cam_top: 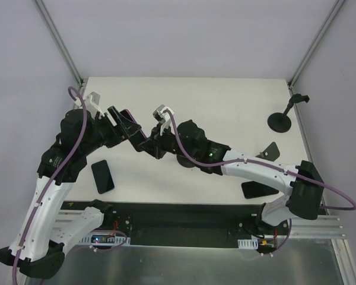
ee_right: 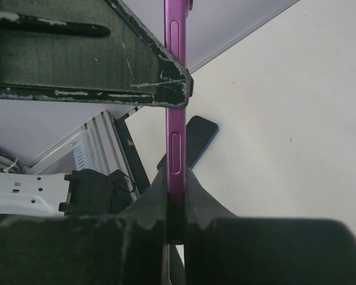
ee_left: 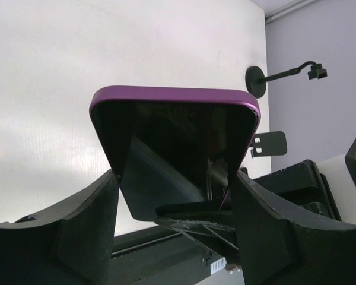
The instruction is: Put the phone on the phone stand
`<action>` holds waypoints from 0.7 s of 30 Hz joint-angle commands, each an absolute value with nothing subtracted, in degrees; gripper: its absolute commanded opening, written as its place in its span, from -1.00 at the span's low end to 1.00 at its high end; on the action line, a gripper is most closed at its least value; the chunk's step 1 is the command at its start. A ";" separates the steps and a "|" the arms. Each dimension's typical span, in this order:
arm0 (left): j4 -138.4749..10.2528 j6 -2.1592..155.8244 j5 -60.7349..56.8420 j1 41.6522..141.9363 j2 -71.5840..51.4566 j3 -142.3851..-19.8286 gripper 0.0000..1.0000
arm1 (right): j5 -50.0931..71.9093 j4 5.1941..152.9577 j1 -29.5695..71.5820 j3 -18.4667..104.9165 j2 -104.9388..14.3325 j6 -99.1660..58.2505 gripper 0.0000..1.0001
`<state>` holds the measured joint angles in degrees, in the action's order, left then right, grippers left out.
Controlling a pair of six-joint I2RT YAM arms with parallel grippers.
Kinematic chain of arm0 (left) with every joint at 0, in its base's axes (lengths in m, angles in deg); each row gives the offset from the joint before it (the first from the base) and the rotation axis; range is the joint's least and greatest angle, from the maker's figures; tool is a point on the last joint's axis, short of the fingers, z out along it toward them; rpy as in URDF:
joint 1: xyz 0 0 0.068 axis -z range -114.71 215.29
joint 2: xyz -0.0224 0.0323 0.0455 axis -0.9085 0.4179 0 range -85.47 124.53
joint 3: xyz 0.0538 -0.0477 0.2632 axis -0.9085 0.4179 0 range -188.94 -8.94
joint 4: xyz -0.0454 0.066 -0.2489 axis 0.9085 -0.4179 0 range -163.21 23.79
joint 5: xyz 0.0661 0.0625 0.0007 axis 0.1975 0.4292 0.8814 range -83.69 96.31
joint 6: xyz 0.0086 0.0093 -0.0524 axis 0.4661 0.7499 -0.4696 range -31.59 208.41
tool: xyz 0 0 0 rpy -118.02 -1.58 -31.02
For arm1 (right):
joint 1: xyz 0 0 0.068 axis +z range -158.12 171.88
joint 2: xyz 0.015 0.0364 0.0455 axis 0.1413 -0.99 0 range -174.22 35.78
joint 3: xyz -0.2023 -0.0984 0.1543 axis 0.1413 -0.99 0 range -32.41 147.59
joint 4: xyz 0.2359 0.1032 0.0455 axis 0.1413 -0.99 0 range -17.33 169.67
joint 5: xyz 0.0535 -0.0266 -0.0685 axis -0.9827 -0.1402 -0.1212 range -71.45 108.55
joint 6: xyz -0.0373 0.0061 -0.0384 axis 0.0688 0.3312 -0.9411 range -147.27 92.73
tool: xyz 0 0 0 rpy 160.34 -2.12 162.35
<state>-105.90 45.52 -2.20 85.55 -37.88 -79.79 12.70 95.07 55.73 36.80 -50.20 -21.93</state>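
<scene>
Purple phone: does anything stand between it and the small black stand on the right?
Nothing loose does. The left hand and right hand grip the purple phone in the air; only the right arm itself stretches across the line to the stand.

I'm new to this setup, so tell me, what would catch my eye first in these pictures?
A purple phone is held in mid-air from two sides: the left gripper spans its width and the right gripper clamps its faces. A second, dark phone lies flat on the table at the left. The round-based stand sits at the far right.
</scene>
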 commanded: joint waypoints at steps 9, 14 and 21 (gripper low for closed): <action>-82.42 46.66 -13.10 85.60 -52.49 -67.48 0.98 | 3.01 111.63 50.34 30.09 -42.27 -14.11 -0.99; -75.72 47.54 -18.72 85.60 -55.06 -63.70 0.98 | -15.13 120.78 45.06 28.68 -41.04 -8.46 -0.99; -66.39 44.99 -23.49 85.60 -54.36 -62.64 0.88 | -26.54 126.95 43.65 27.10 -38.23 -9.96 -0.99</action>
<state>-75.14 45.71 -19.68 85.57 -54.88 -62.63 -16.02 114.11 43.54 26.97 -43.53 -10.76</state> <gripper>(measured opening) 0.894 0.088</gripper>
